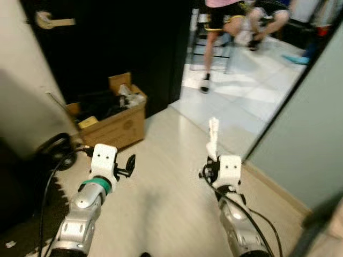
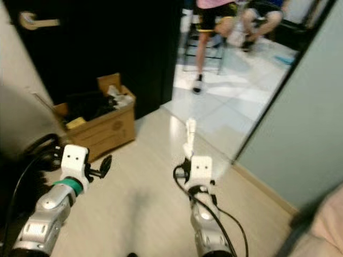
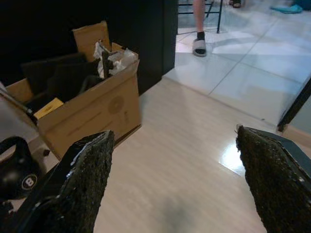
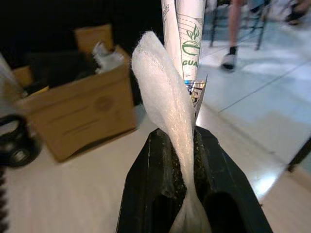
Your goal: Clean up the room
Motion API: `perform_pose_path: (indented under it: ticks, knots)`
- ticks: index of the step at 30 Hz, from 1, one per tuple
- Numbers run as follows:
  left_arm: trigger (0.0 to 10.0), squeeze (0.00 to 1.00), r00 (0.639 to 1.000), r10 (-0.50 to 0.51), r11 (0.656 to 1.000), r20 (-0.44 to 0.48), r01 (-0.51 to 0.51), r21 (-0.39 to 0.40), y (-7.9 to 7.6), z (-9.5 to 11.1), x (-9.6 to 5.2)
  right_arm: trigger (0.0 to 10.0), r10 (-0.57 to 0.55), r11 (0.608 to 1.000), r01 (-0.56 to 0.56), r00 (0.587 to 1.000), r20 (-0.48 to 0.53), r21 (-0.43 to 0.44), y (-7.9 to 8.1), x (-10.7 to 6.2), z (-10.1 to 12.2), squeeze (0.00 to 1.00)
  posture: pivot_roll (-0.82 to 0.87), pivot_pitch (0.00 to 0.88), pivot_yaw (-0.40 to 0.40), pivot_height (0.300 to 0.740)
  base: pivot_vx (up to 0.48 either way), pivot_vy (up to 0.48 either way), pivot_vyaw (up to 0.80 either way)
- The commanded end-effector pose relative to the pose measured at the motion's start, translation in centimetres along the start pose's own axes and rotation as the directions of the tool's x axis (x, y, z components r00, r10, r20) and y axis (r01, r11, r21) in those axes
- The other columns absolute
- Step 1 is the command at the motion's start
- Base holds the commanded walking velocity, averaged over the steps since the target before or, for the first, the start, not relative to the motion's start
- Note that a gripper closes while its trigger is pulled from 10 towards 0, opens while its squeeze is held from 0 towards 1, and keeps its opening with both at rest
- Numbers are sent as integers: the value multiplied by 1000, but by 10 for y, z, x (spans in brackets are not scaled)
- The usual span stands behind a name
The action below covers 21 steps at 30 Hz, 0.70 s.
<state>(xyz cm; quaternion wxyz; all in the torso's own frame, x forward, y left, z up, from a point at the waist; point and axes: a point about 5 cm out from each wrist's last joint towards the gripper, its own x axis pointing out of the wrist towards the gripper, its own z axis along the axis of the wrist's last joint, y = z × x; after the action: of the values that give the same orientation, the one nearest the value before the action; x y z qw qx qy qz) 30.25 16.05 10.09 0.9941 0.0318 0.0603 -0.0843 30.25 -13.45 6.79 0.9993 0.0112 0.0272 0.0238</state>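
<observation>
Cardboard box (image 1: 115,127): plain brown, with a faint round mark on the side; black items, a yellow piece and crumpled white paper inside.
Wrapper (image 4: 182,36): white, with a green leaf logo and green letters; a translucent white strip alongside.
Right gripper (image 4: 187,160): black fingers, white housing, silver arm.
Left gripper (image 3: 177,184): black, rough-textured fingers; white housing, green band at the wrist, silver arm.
Floor (image 1: 166,198): pale beige wood grain nearby, glossy white tiles beyond the doorway.
Door (image 1: 115,43): black, with a cream handle.
Kettlebell (image 3: 17,170): black, with a white 8.
Person (image 1: 222,21): pink top, black shorts with yellow trim, white slipper.
Wall (image 1: 305,144): grey-green.
</observation>
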Motion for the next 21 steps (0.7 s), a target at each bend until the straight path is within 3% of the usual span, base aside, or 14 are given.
perform_pose_path:
  ticks: [1,21]
  knots:
    - [10000,0,1000,-5,1000,-12,5,9,-2,-3,-1,10000,-12,1000,12,1000,-16,1,-4,-1,-3,0,101,6,17,740,0,0,800]
    - [10000,0,999,-32,999,10,32,14,-7,1,-3,10000,-5,1000,5,1000,-16,-4,-2,-1,-2,0,103,15,11,740,0,0,800]
